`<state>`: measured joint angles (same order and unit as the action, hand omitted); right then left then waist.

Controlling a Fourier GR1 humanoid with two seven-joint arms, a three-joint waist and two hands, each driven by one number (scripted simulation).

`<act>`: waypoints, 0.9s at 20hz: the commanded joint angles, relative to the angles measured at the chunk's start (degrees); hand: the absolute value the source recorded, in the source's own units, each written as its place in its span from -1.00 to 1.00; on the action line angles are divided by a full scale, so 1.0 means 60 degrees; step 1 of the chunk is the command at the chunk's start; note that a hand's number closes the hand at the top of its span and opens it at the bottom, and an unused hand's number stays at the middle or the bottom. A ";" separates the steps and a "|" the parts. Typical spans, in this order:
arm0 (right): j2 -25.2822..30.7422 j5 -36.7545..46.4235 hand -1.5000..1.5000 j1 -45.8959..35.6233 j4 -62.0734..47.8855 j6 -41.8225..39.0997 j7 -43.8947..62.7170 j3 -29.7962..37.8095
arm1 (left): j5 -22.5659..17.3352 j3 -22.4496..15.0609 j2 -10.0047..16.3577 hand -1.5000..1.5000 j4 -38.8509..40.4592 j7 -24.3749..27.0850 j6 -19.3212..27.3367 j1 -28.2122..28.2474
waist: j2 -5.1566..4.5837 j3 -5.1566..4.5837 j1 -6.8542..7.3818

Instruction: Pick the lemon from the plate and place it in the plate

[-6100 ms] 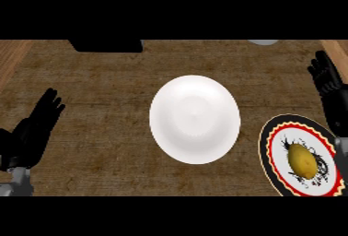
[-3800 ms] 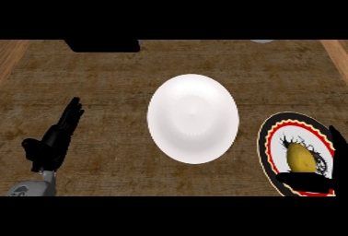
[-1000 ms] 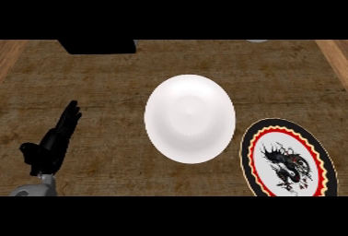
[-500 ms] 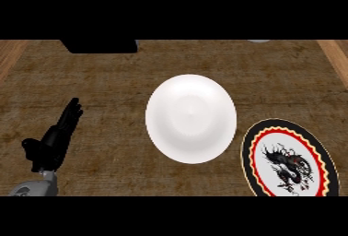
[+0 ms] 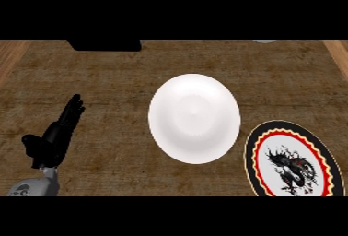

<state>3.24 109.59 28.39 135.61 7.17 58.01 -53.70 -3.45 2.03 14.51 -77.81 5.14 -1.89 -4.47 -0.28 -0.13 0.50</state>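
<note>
White plate [image 5: 194, 118] lies just beside dragon-patterned plate [image 5: 291, 161].

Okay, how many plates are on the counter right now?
2: a plain white plate at the middle of the counter, and a black-rimmed patterned plate at lower right, partly cut off. A pale sliver at the top edge is unclear.

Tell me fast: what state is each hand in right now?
Left hand: open, fingers straight, holding nothing, over the counter at the view's left.
Right hand: not in view, so its state cannot be told.
</note>
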 commanded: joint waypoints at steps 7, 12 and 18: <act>-0.0499 -0.2715 1.00 -0.4587 -0.2164 -0.0730 0.1749 0.1775 | 0.0358 -0.0257 -0.0482 0.00 0.0322 0.0342 0.0273 -0.0095 | -0.0090 0.0012 0.0251; -0.0522 -0.4235 1.00 -0.7010 -0.4533 -0.0254 0.1860 0.3172 | 0.0267 -0.0228 -0.0309 0.00 0.0037 0.0361 -0.0010 0.0236 | -0.0047 0.0018 0.0267; -0.0534 -0.5362 1.00 -0.9265 -0.6954 0.0439 0.2297 0.3984 | 0.0218 -0.0122 -0.0288 0.00 -0.0007 0.0675 -0.0142 0.0419 | -0.0001 0.0018 0.0216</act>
<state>0.66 81.01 -19.02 102.63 4.92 63.23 -32.05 -2.19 1.16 13.28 -77.48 6.71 -2.56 -3.80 -0.52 -0.02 2.09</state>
